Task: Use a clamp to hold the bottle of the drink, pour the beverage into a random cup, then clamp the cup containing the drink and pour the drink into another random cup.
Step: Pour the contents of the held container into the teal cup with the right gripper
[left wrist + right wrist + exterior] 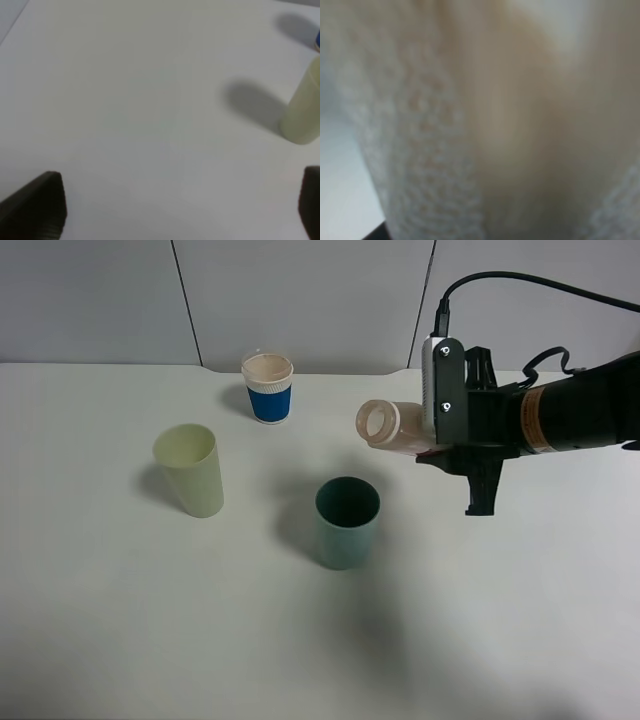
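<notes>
Right clamp (pixel 432 446) closed on bottle (pixel 386 426); bottle tipped sideways, mouth toward desk's (pixel 520 630) left edge, raised near teal cup (pixel 347 524). Left gripper (pixel 177 207) wide open, empty, near pale green cup (pixel 303 112).

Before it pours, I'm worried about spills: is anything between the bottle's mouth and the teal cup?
Nothing visible does. Only air separates the tilted bottle from the open teal cup. The pale green cup and the paper cup stand apart, off to the left.
</notes>
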